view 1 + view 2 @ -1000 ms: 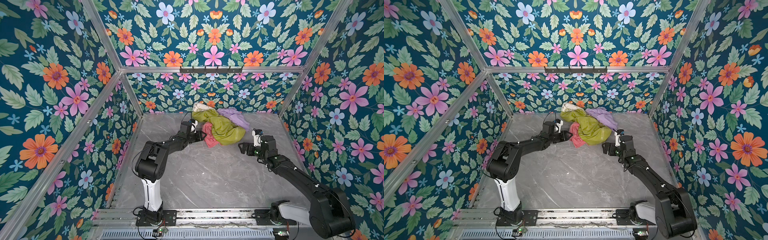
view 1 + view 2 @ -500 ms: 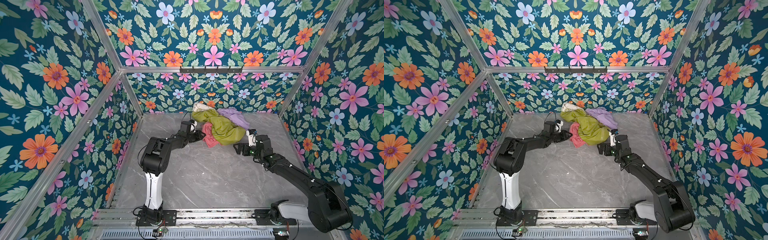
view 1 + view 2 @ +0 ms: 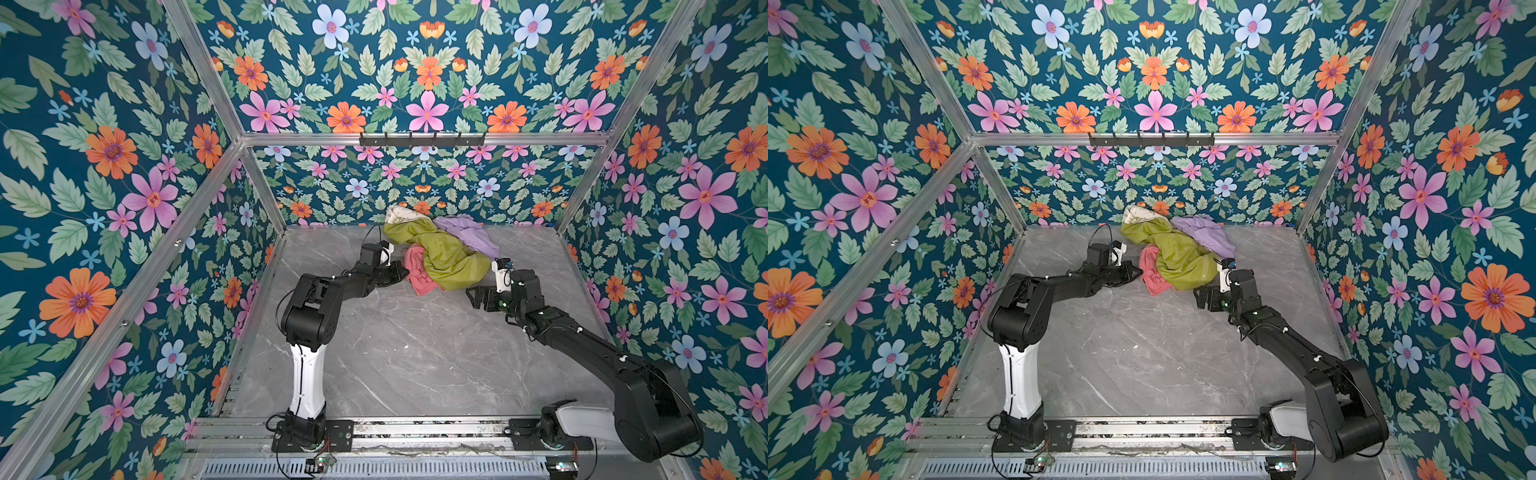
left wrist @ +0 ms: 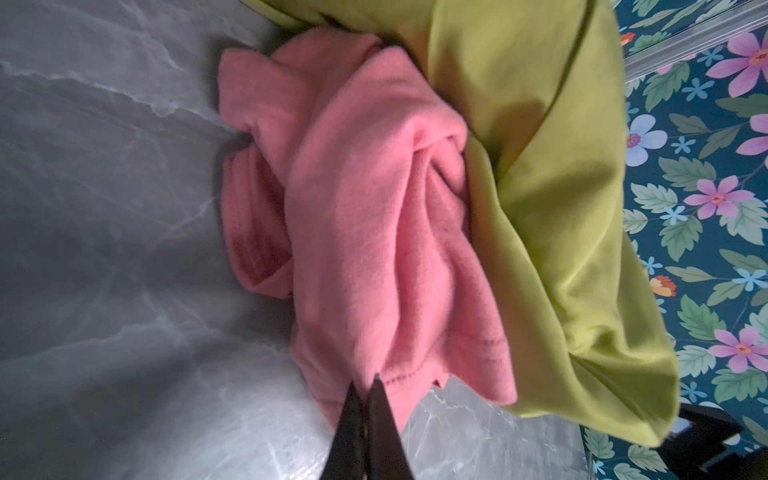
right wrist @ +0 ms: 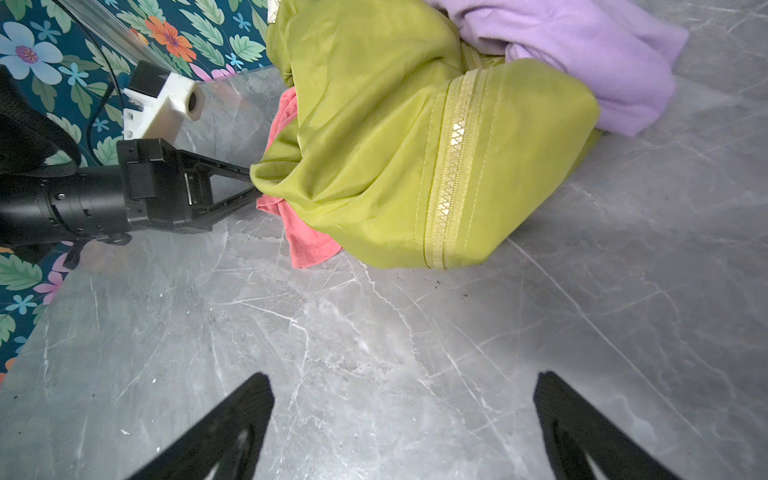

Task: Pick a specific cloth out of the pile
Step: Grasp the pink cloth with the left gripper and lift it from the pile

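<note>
Gray marble table (image 3: 395,353), flowery walls (image 3: 428,83) with silver bars (image 3: 291,138), pile (image 3: 446,253) at the back, left gripper (image 4: 368,384) pinching the pink cloth (image 4: 353,208), right gripper (image 5: 402,376) spread wide, holding nothing

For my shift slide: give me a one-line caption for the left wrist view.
Left gripper shut on the hem of the salmon-pink cloth, partly under the olive-green cloth on the table.

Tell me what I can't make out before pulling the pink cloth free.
Salmon-pink cloth: its far part lies under the olive-green cloth in every view.
Left gripper: how much hem it pinches is hidden between its shut fingers, left wrist view.
Cream patterned cloth: only a corner shows in both top views, behind the olive-green cloth.
Right gripper: fingers cut off by the right wrist view's edge.
</note>
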`<action>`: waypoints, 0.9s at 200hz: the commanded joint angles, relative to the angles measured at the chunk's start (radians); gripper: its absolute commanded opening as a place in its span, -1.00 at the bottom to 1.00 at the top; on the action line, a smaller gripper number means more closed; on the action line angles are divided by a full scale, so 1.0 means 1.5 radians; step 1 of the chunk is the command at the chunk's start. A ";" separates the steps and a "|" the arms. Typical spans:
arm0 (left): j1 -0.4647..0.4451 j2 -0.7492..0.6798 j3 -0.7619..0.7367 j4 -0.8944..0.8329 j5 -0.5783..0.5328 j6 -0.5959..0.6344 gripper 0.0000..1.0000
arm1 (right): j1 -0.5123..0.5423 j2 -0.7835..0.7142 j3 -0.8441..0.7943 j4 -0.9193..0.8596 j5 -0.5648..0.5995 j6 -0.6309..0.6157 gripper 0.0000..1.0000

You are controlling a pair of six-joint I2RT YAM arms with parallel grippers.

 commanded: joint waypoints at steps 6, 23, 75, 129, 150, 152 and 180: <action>0.000 -0.016 0.000 0.020 0.009 -0.007 -1.00 | 0.002 0.000 0.008 0.017 0.007 0.002 0.99; 0.000 -0.028 0.001 0.021 0.009 -0.008 -1.00 | 0.004 0.001 0.011 0.017 0.007 0.003 0.99; -0.001 -0.070 0.001 0.019 0.005 -0.010 -1.00 | 0.012 -0.004 0.014 0.013 0.013 0.004 0.99; -0.003 -0.099 0.002 0.023 0.006 -0.014 -1.00 | 0.020 -0.009 0.015 0.006 0.020 0.003 0.99; -0.006 -0.109 0.006 0.025 0.008 -0.015 -1.00 | 0.021 -0.011 0.016 0.005 0.022 0.002 0.99; -0.007 -0.110 0.007 0.025 0.008 -0.015 -1.00 | 0.020 -0.011 0.016 0.006 0.022 0.003 0.99; -0.009 -0.119 0.016 0.025 0.010 -0.017 -1.00 | 0.024 -0.011 0.019 0.006 0.023 0.004 0.99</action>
